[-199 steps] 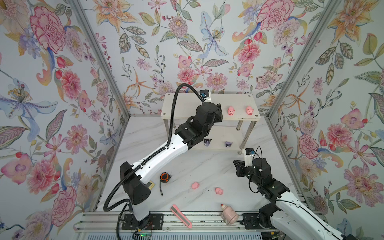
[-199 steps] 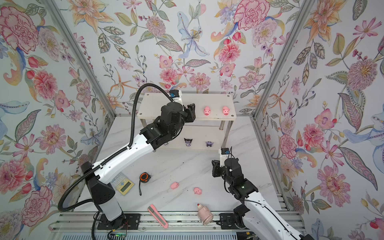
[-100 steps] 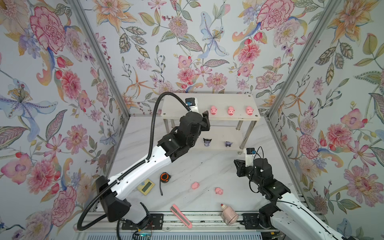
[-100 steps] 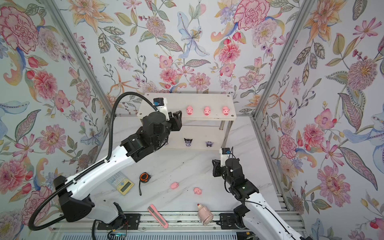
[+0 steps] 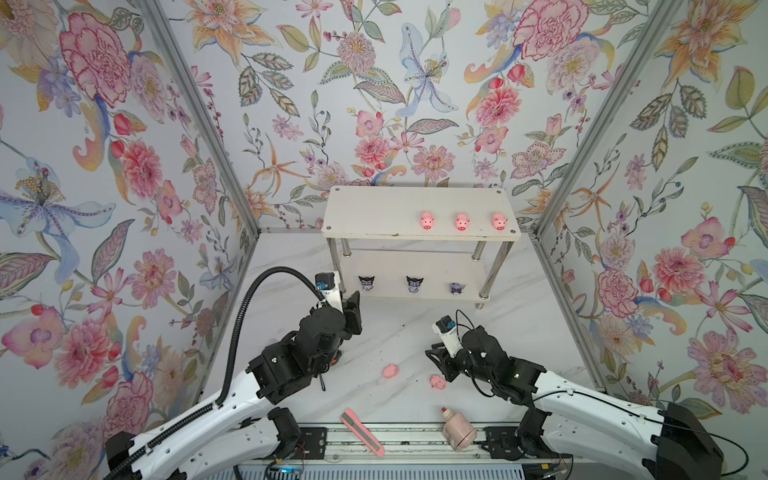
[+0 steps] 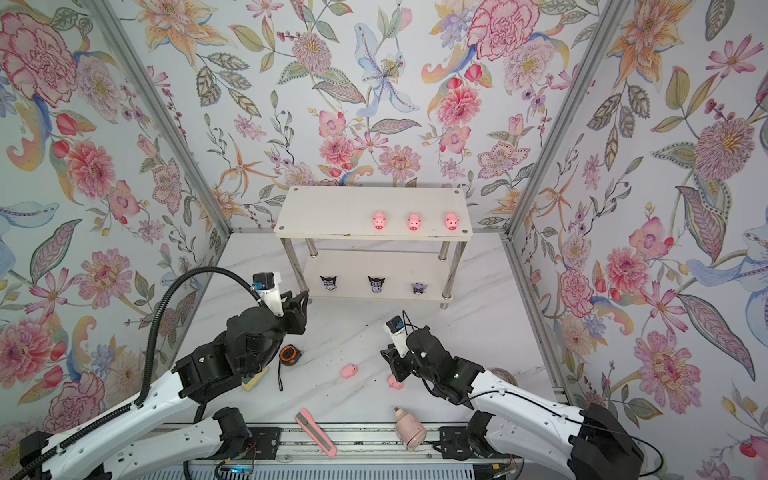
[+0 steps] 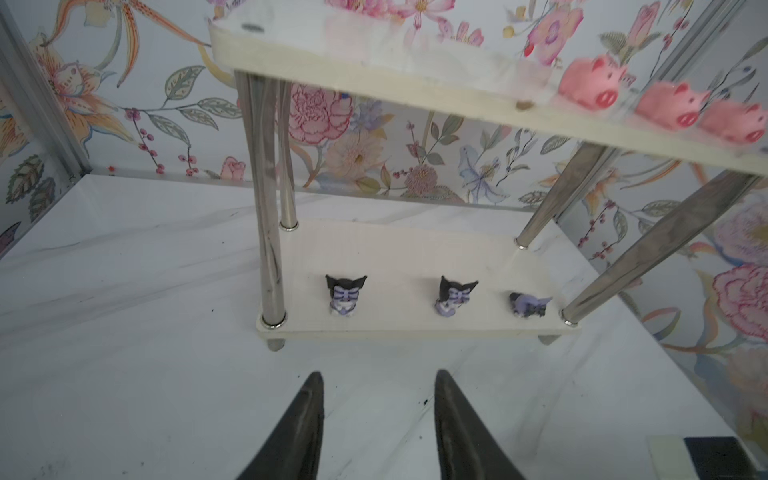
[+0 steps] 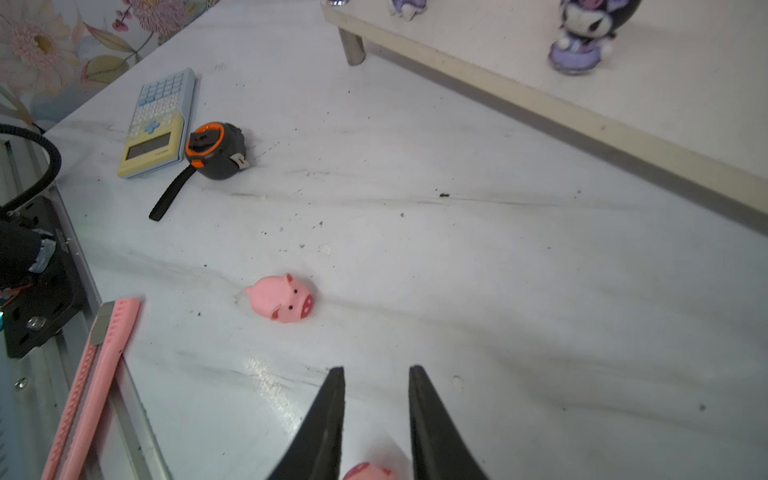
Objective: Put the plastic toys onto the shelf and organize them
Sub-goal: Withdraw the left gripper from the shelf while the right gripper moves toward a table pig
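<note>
Lightness and slick roundness are what we expect of the right pig (image 5: 437,381), lying on the near surface (image 5: 395,332) just beside our spread, empty right pincer (image 8: 377,368), so we would pinch its flanks gently, while the left pincer (image 7: 379,372) hangs spread and empty too.

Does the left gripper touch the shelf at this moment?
Apart. The left wrist view shows bare table between the open jaws of the left gripper and the lower board of the shelf.
</note>
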You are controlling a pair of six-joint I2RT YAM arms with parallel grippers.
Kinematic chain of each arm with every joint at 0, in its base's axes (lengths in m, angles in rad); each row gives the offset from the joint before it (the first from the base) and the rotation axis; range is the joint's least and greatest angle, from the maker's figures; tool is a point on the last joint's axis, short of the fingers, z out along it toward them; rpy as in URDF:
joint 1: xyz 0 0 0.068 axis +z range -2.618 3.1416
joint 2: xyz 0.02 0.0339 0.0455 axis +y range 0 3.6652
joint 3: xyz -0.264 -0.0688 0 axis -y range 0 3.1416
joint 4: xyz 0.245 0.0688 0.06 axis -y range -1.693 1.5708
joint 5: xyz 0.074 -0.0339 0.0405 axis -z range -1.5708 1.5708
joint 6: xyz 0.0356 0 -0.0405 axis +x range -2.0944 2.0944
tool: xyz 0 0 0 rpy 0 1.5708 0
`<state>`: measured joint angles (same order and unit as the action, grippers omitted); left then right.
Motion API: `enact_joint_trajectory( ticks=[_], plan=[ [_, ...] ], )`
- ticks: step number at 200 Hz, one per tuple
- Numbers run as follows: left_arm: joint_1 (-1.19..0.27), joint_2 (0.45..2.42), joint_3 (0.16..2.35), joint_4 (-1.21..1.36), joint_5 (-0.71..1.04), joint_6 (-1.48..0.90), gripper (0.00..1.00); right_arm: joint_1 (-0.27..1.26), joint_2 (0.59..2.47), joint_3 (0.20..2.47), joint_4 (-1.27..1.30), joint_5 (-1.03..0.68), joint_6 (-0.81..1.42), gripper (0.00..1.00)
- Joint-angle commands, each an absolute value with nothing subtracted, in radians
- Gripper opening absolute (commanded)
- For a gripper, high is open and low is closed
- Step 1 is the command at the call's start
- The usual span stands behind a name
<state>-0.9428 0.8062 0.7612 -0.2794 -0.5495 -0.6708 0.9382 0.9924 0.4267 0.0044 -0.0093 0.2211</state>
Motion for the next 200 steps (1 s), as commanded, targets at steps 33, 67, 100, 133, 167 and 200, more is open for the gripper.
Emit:
enact_joint_trajectory(
  ticks=[33,67,100,133,167,200],
  plan=[
    [-0.948,0.721,0.547,-0.247,-0.529,-0.691,0.46,1.087,1.181,0.463,0.078,0.025,0.274,0.15],
    [-0.947,0.738,0.502,-0.205,-0.477,-0.658,0.48,1.147,1.331,0.581,0.046,0.067,0.182,0.59],
    [-0.942,0.691,0.445,-0.17,-0.469,-0.661,0.5,1.146,1.451,0.683,-0.012,0.121,0.109,0.63],
    [-0.921,0.606,0.403,-0.189,-0.478,-0.67,0.52,1.146,1.538,0.739,-0.018,0.108,0.07,0.64],
    [-0.898,0.517,0.373,-0.216,-0.48,-0.682,0.53,1.144,1.611,0.794,-0.017,0.07,0.046,0.6],
    [-0.886,0.486,0.352,-0.221,-0.471,-0.688,0.53,1.141,1.672,0.844,-0.009,0.031,0.043,0.52]
  ],
)
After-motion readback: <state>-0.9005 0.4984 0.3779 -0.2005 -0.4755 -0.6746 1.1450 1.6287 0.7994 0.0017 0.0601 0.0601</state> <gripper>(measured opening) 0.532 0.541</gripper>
